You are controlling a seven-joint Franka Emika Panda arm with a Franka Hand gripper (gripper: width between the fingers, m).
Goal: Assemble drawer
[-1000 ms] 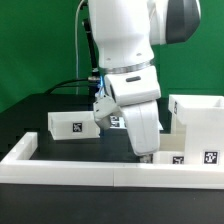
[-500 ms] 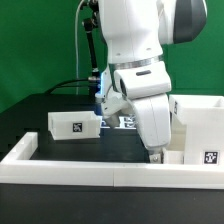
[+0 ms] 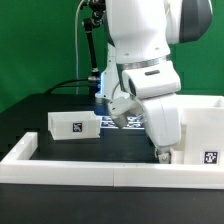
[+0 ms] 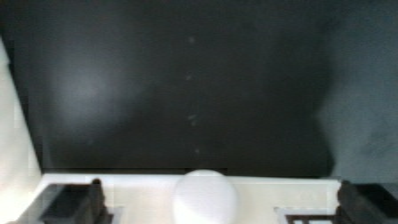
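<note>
The end effector (image 3: 163,153) hung low at the exterior view's lower right, just beside the box housing (image 3: 203,118). In the wrist view its fingers (image 4: 71,203) stood spread wide apart. One small tray (image 3: 74,125) sat at centre left on the black bench (image 3: 60,148).

We see a glossy white arm (image 3: 140,45) with a dark grey joint cap (image 3: 191,20) and black cables (image 3: 88,38). Its gripper (image 3: 165,154) has dark fingers (image 4: 68,203).

Front-on exterior; wrist camera close above table (image 4: 178,80)
</note>
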